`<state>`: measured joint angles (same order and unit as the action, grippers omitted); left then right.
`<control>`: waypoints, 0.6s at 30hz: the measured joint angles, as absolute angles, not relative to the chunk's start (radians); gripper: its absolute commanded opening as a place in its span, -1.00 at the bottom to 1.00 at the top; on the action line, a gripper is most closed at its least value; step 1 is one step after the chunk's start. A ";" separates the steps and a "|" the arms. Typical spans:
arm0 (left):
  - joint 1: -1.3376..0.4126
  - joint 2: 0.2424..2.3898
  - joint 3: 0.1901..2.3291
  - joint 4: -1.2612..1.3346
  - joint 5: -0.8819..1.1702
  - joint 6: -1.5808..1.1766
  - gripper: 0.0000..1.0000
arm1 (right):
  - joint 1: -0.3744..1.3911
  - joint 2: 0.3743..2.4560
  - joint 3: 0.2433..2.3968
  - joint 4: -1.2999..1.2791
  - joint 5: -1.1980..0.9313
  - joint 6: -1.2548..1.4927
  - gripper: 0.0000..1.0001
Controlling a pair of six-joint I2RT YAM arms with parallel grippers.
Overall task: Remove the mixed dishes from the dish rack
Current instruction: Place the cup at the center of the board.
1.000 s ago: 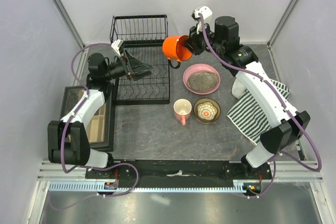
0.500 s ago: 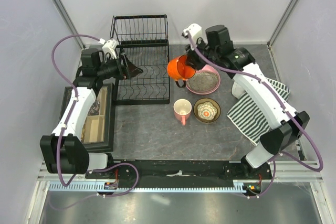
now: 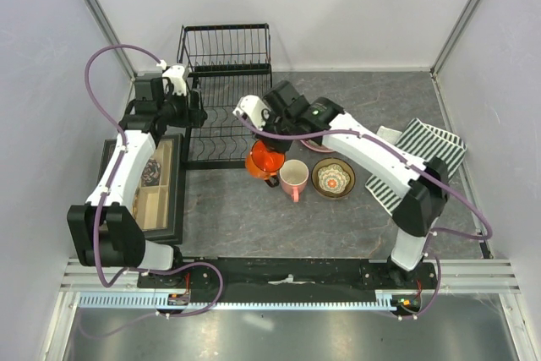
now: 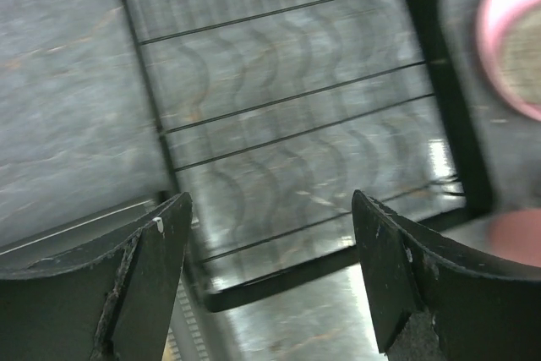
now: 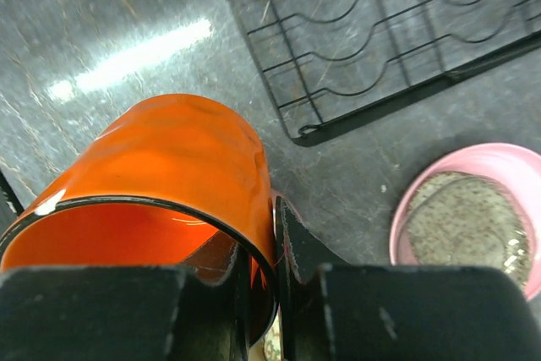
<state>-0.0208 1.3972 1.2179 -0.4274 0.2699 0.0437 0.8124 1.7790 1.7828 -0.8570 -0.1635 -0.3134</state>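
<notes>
The right gripper (image 5: pixel 269 234), clamped on the orange mug's (image 3: pixel 264 161) rim, has swung it down beside the dish rack (image 3: pixel 224 137), seemingly ready to set down; the left gripper (image 4: pixel 270 234) gapes, empty.

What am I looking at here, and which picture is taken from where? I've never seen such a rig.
Two robot arms are bolted at the near edge of a table. The wide picture looks down from above; the other two come from a camera on each wrist. The right gripper pinches the rim of an orange mug, beside a pink mug. Nearby lie a patterned bowl, a pink dish and a striped cloth. The left gripper hangs open over the black dish rack, holding nothing. A box of trinkets sits at the left.
</notes>
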 measured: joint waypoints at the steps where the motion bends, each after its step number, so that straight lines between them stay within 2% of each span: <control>1: -0.021 1.402 1.218 -0.429 0.251 0.055 0.64 | 0.820 1.794 1.783 -0.859 -0.155 -0.317 -1.00; 8: -0.014 1.406 1.218 -0.431 0.159 0.115 0.64 | 0.860 1.916 1.808 -0.883 -0.119 -0.329 -1.00; 18: 0.003 1.403 1.218 -0.416 0.131 0.150 0.64 | 0.890 2.038 1.881 -0.892 -0.108 -0.337 -1.00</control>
<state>0.0029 1.4033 1.2179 -0.4156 0.1314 0.1505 0.8898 2.0384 1.8809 -0.8921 -0.1078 -0.3370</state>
